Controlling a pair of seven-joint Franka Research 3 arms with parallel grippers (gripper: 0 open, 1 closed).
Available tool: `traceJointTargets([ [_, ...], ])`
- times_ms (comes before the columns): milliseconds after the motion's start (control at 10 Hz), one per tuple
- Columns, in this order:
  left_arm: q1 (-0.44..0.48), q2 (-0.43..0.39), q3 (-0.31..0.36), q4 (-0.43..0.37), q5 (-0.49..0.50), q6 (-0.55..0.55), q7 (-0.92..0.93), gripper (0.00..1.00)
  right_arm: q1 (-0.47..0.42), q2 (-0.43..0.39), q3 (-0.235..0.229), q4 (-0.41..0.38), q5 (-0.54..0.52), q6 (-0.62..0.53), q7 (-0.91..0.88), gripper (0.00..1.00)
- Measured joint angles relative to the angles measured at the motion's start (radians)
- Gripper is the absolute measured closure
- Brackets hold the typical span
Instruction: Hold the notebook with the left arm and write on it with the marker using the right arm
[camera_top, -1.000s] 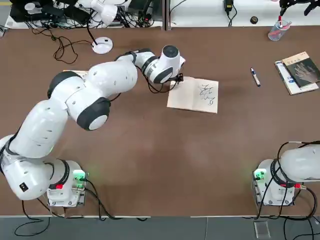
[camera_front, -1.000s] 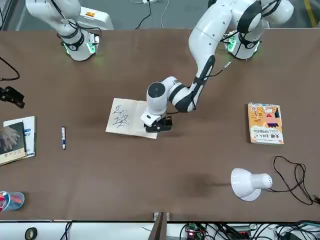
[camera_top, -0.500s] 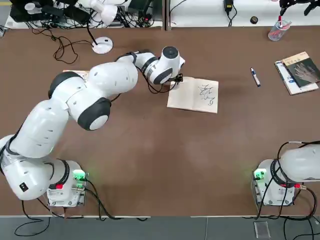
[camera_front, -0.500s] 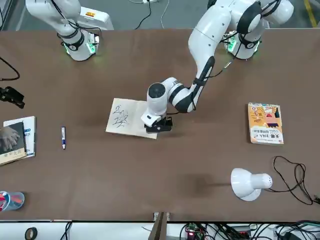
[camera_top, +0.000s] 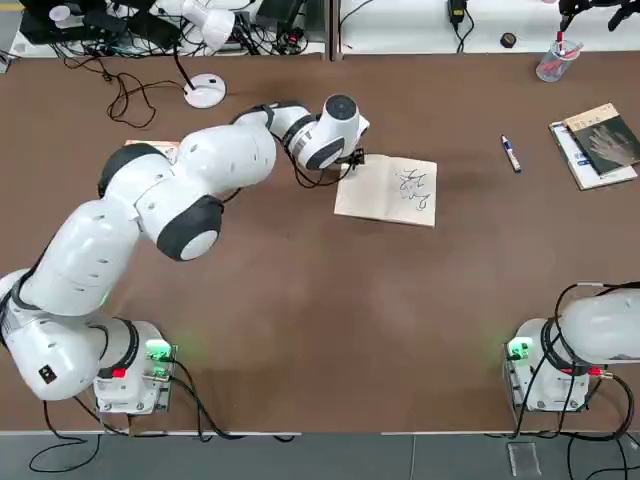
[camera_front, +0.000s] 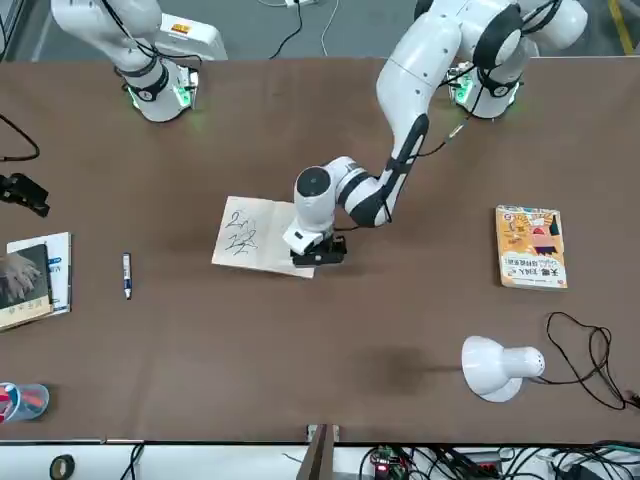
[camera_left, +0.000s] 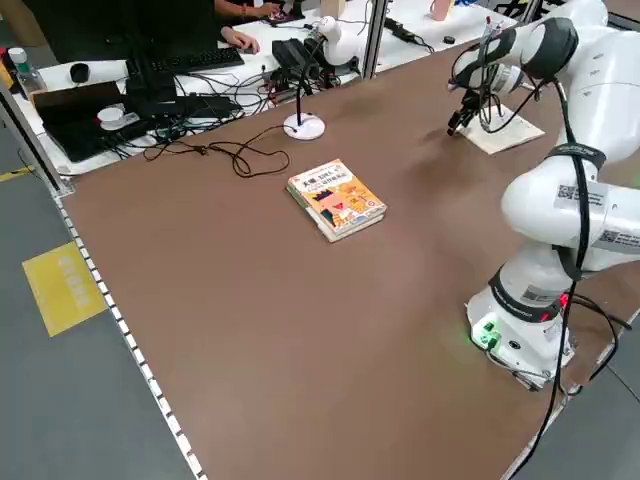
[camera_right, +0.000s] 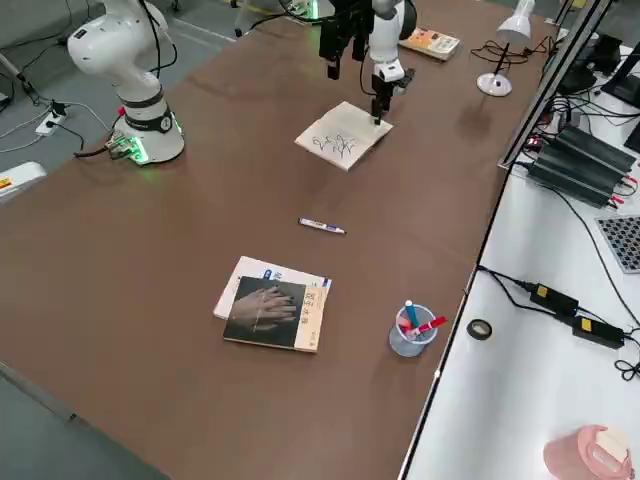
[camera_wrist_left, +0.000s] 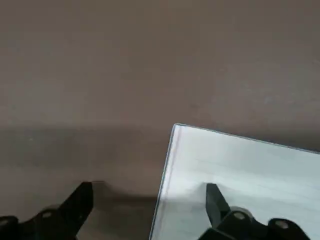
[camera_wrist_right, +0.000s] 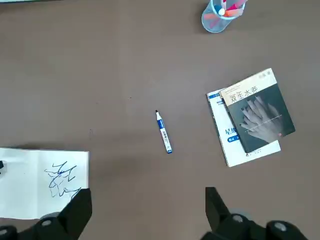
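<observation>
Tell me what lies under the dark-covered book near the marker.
Under the dark-covered book lies a white booklet, its edges sticking out on two sides. Most of its cover is hidden, so its title cannot be read.

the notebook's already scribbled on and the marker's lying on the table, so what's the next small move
Probably lift the left gripper off the notebook. Its open fingers straddle the notebook's edge, the page already bears marks, and the marker lies apart on the table, with the right arm reaching out high above the table.
</observation>
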Motion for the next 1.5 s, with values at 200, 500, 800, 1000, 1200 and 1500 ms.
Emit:
traceJointTargets([
  [200,0.000,0.000,0.000,0.001,0.000,0.000,0.000,0.00,0.000,0.000,0.000,0.000,0.000,0.000,0.000,0.00],
  [500,0.000,0.000,0.000,0.001,0.000,0.000,0.000,0.00,0.000,0.000,0.000,0.000,0.000,0.000,0.000,0.00],
  [800,0.000,0.001,0.000,0.001,0.000,0.000,0.000,0.00,-0.001,0.000,-0.002,0.000,0.000,0.000,-0.026,0.00],
  [1000,0.000,0.001,0.000,0.001,0.000,0.000,0.000,0.00,-0.008,0.004,-0.007,-0.002,0.000,0.007,-0.087,0.00],
  [1200,0.000,0.001,0.000,0.002,0.000,0.000,0.000,0.00,-0.033,0.018,-0.006,-0.013,0.000,0.032,-0.190,0.00],
  [1500,0.000,0.001,0.000,0.002,0.000,0.000,0.000,0.00,-0.124,0.068,0.058,-0.032,0.000,0.100,-0.378,0.00],
])
